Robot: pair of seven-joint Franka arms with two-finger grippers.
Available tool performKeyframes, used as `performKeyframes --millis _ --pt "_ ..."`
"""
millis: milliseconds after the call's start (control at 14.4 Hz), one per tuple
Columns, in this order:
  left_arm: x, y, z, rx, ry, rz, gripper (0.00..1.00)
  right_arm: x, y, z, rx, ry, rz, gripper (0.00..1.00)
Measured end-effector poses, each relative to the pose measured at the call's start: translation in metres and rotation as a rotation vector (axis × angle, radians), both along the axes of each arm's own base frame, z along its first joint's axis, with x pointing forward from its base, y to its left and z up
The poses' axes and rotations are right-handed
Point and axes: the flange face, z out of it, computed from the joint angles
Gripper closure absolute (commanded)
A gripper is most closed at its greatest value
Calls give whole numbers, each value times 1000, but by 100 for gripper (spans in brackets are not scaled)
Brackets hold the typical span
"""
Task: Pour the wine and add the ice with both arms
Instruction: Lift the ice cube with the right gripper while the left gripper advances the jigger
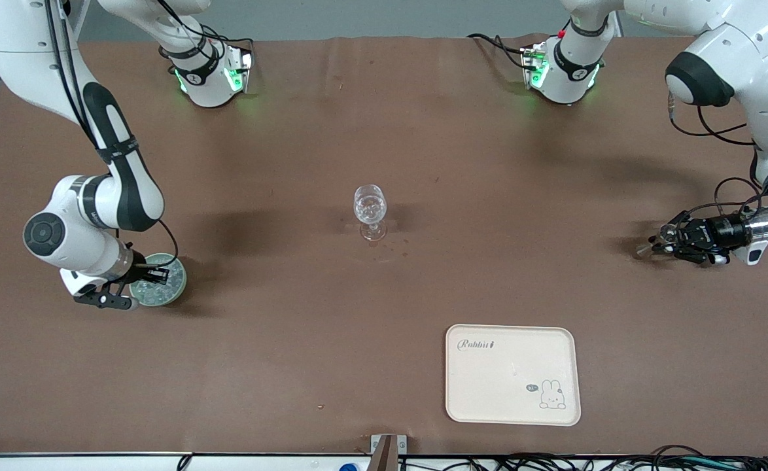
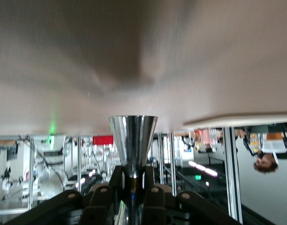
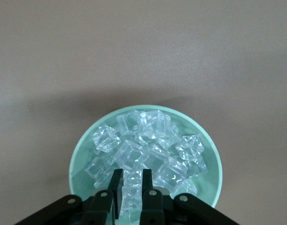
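Ice: a heap of small clear, glassy ice cubes (image 3: pixel 148 150) fills a pale green round bowl (image 1: pixel 159 281) that stands on the brown tabletop (image 1: pixel 292 327), near the table edge at the right arm's end and nearer the front camera than the glass.

Right gripper: the black two-finger right gripper (image 3: pixel 132 180) hangs directly over the green bowl, pointing down into it. Its two fingers (image 3: pixel 116 185) stand slightly apart with a cube showing in the narrow gap between them; whether the pads actually pinch that cube cannot be told. The rest of the heap spreads out ahead of the fingertips toward the bowl's rim.

Left gripper: the black left gripper (image 1: pixel 675 243) is turned sideways, low over the tabletop by the table edge at the left arm's end. It is clamped on the narrow waist of a shiny metal double-cone measuring cup (image 2: pixel 133 143), whose wide mouth points away from the wrist.

Glass: a clear stemmed wine glass (image 1: pixel 370 211) stands upright in the middle of the table, well apart from both grippers.

Tray: a cream rectangular tray with a rabbit drawing (image 1: pixel 512 374) lies flat near the table edge closest to the front camera, apart from everything else.
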Motion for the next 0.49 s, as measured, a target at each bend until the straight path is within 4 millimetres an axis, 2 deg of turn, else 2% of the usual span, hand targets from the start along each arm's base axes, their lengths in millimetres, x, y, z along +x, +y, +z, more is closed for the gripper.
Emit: performKeyframes --millis 139,278,486 --pt "9 -5 27 -36 -11 -16 100 10 2 19 4 27 -7 99" --pt "30 -23 66 -56 -23 -49 100 19 1 42 5 25 -13 100" --pt "55 -64 119 -95 -29 -111 100 25 -5 104 7 -44 -23 100"
